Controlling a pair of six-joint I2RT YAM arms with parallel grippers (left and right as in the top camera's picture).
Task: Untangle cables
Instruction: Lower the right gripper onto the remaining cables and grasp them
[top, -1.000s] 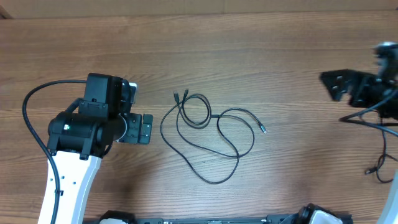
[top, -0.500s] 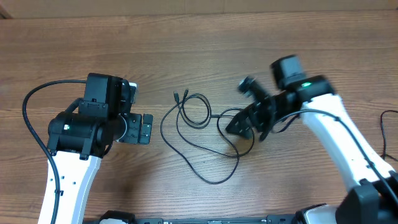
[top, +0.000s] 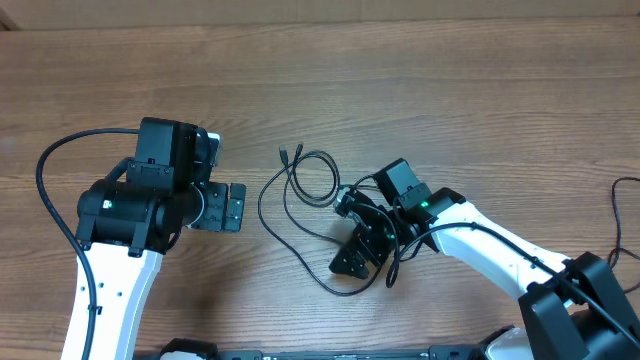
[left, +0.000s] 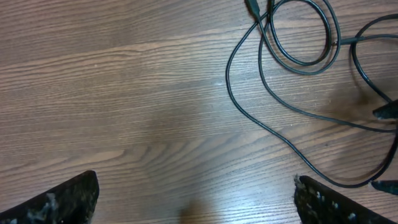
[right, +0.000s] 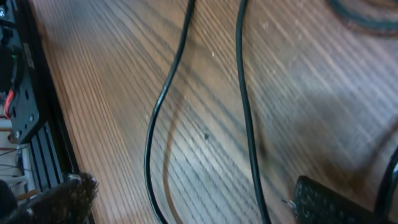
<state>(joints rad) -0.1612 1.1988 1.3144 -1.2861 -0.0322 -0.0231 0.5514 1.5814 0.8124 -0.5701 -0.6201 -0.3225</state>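
Observation:
The cables (top: 300, 190) lie in loose black loops on the wooden table, with a small plug (top: 284, 154) at the upper left. My right gripper (top: 368, 270) hangs open low over the loops' right part, and its arm hides the strands there. In the right wrist view two cable strands (right: 242, 93) run across the wood between its spread fingers (right: 329, 202), which touch neither. My left gripper (top: 238, 206) stands open to the left of the cables, over bare wood. The left wrist view shows the cable loops (left: 298, 56) at the upper right, ahead of its fingers (left: 62, 202).
A black frame (top: 340, 354) runs along the table's front edge and shows as a black rail (right: 25, 93) in the right wrist view. Another loose black cable lies at the far right.
My right arm has swung in from the far right edge and now sits over the right part of the cables, hiding the right-hand plug. The left arm has not moved.

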